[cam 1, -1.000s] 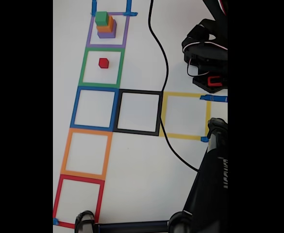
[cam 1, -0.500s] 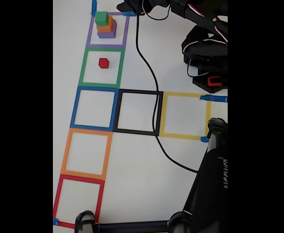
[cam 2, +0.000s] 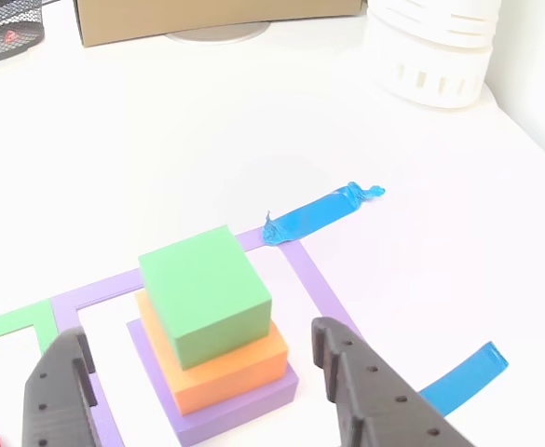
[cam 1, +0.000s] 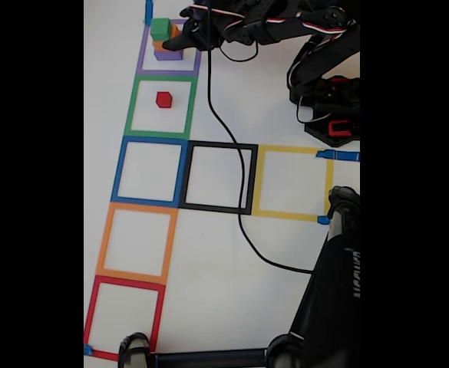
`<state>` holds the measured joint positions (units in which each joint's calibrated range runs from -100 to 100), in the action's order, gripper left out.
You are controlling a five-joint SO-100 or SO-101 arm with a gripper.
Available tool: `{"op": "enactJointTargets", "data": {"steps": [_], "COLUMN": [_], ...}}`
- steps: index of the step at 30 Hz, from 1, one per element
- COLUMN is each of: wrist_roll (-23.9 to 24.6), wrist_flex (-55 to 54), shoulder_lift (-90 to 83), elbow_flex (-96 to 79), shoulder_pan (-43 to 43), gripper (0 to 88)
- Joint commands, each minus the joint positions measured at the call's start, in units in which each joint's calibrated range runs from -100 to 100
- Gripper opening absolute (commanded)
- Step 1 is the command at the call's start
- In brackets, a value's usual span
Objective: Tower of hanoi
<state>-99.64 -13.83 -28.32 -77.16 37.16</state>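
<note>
- The gripper (cam 2: 207, 396) is wide open and holds nothing; in the other view its two dark fingers (cam 2: 62, 396) stand on the left and right of the block stack, apart from it.
- In the fixed view the arm (cam 1: 285, 27) reaches from the right side toward the far left corner, and the gripper (cam 1: 179, 40) is over the right part of the purple square (cam 1: 142, 54).
- The stack is inside the purple square: a green block (cam 2: 205, 293) on top, an orange block (cam 2: 239, 368) under it, and a purple block (cam 2: 249, 405) at the bottom, each wider than the one above.
- In the fixed view the green block (cam 1: 160, 29) is at the far end of the column of taped squares.
- A small red block (cam 1: 163, 99) lies alone in the green square (cam 1: 130, 107), just nearer than the purple square.
- The blue square (cam 1: 120, 170), orange square (cam 1: 105, 238), red square (cam 1: 92, 314), black square (cam 1: 251, 180) and yellow square (cam 1: 293, 149) have no blocks inside.
- A black cable (cam 1: 232, 161) runs from the arm over the black square.
- Pieces of blue tape (cam 2: 314, 216) are stuck beside the far corner of the purple square on the white table (cam 2: 253, 121).
- A cardboard box (cam 2: 207, 14) and a white ribbed container (cam 2: 430, 47) stand at the far edge of the table.
</note>
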Motion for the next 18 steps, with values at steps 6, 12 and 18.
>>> {"op": "enactJointTargets", "data": {"steps": [6,12,18], "wrist_roll": [-0.36,-0.36,-0.36], "wrist_flex": [-14.27,-20.43,-25.28], "shoulder_lift": [9.39,13.83,18.11], "elbow_flex": [0.25,-0.11,0.16], "shoulder_pan": [-1.2,-0.63,-0.34], "gripper": [28.4,29.3,30.9]}}
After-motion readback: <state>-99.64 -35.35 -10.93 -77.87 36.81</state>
